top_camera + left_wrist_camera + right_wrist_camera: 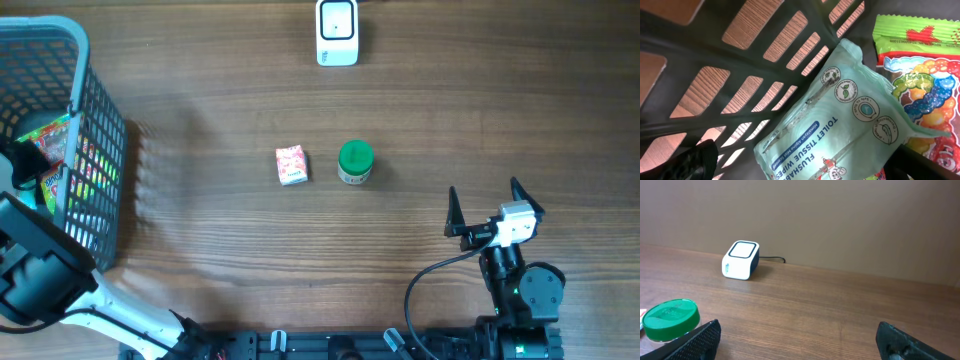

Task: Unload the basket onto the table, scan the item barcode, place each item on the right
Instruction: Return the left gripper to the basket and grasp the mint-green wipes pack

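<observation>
Left gripper (18,168): down inside the basket (100,190), far left of the overhead frame. Jaws apart, nothing between them that I can call gripped. Left wrist view shows two dark fingers (692,162), at lower left and lower right.

Directly ahead of those fingers: mint-green wipes pack (840,115), lying flat on the basket floor with its printed face up. The long axis runs from lower left to upper right of the wrist frame, oblique to the basket's ribs. Its upper corner is touching or just beside the sweets packet (930,90), which lies at the right edge. No barcode shows on the wipes pack's upward face. I take it as the item to scan, since it fills the middle of the view.

Outward: scanner (337,32) at top centre of the overhead frame, well apart from the basket, up and to the right of it. Pink box (292,165) and green-lidded jar (355,162) stand side by side mid-table, between the basket and the right arm.

Right gripper (484,190): lower right of the overhead frame, fingers spread wide, empty, facing the scanner.

Judgement: the left arm is far nearer the item. The grasp should close across the pack's short width, so the jaws need to line up square to that diagonal.
</observation>
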Tool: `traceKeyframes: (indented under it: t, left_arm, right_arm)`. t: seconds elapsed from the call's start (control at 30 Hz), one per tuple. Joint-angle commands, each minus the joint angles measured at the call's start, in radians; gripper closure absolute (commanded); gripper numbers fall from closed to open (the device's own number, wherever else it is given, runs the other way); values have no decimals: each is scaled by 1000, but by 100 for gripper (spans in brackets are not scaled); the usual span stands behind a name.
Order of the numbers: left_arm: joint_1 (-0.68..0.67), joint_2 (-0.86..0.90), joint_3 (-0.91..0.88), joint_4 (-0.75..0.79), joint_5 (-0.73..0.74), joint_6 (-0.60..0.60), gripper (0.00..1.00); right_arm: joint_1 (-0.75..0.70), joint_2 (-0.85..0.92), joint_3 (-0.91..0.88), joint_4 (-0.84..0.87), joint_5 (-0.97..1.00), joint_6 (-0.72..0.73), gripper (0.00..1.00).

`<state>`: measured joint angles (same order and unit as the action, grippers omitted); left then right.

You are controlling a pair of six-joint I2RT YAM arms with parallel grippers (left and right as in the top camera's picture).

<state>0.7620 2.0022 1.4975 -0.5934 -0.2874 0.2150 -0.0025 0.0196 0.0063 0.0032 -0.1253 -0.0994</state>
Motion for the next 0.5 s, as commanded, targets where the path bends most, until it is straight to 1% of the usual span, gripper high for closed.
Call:
traceKeyframes:
  t: [0.0,0.1,0.23,0.27,0.33,0.4,0.43,0.47]
  left_arm:
    - [6,70,6,-1,30,-10,7]
    - [6,100,6,-1,36,-10,9]
    - [6,127,6,-7,37,-10,21]
    - [6,128,6,-7,36,-10,28]
    - [6,128,6,-5,36,-10,49]
    - [6,128,6,0,37,-10,78]
    - [5,128,6,4,36,-10,89]
    - [2,128,6,3,36,-10,95]
  right_arm:
    - [3,-3,-1,3,14,-6,0]
    - [3,-3,-1,3,13,-6,0]
    - [3,-3,-1,3,13,-6,0]
    - [3,-3,-1,3,13,-6,0]
    - [3,-3,-1,3,14,-6,0]
    - [3,-3,-1,3,14,-6,0]
    - [3,-3,-1,3,14,-6,0]
    - [3,-3,-1,3,14,-6,0]
